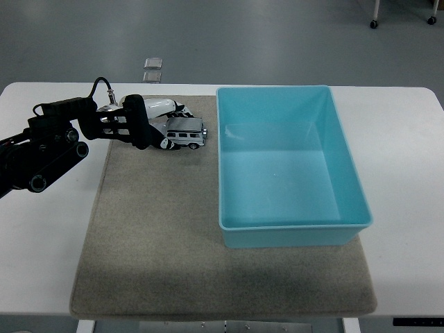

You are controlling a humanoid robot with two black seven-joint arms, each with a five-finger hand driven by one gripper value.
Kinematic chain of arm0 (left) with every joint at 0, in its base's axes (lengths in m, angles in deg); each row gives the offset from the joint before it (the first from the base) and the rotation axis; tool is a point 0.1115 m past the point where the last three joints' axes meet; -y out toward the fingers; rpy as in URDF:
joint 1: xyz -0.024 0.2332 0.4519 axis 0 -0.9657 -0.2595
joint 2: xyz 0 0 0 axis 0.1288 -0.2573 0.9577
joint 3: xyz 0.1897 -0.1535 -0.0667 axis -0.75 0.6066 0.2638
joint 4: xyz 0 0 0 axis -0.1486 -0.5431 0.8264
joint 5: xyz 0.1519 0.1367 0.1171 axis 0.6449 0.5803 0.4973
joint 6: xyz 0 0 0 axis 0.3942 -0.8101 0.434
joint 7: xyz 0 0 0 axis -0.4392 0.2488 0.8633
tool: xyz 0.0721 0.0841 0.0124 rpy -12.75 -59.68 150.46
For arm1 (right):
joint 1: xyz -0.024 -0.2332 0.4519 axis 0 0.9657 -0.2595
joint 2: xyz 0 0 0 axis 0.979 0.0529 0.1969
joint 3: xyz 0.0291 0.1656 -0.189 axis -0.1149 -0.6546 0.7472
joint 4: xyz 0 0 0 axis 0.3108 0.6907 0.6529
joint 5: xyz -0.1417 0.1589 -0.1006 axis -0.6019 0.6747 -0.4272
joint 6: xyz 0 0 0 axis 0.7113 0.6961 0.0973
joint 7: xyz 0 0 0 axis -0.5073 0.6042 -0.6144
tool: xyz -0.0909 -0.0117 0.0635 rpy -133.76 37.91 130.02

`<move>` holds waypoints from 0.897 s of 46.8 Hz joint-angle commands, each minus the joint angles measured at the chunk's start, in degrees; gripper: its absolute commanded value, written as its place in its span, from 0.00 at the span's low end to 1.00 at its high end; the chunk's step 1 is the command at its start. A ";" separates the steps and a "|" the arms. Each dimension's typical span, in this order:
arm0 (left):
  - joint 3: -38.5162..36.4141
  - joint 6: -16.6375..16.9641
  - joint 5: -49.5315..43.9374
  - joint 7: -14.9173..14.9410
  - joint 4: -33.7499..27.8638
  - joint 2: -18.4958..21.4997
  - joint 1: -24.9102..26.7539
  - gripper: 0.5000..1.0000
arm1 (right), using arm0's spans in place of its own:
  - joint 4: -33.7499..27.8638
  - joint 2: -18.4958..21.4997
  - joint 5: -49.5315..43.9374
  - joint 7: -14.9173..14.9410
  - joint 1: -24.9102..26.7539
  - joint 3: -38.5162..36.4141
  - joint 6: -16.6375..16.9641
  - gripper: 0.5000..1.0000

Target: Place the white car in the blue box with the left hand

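while the left hand [154, 127] is closing its fingers around the white car [185, 132] on the mat, car sitting just left of the blue box [291, 166], long axis pointing toward it.

Between the white car [186, 133] and the blue box [291, 166] only a narrow strip of grey mat [152, 243] lies bare; the box's tall left wall blocks a level path.
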 commanded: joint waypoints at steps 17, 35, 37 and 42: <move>-0.08 0.09 0.62 0.11 -0.07 0.26 0.08 0.00 | 0.00 0.00 0.00 0.00 0.00 0.00 0.00 0.87; 0.97 -1.32 -0.43 -0.06 -2.52 7.82 3.95 0.00 | 0.00 0.00 0.00 0.00 0.00 0.00 0.00 0.87; 1.32 -1.58 -0.52 -0.41 -3.93 8.52 4.21 0.00 | 0.00 0.00 0.00 0.00 0.00 0.00 0.00 0.87; 2.90 -1.76 -1.13 -0.76 -7.18 10.54 5.44 0.00 | 0.00 0.00 0.00 0.00 0.00 0.00 0.00 0.87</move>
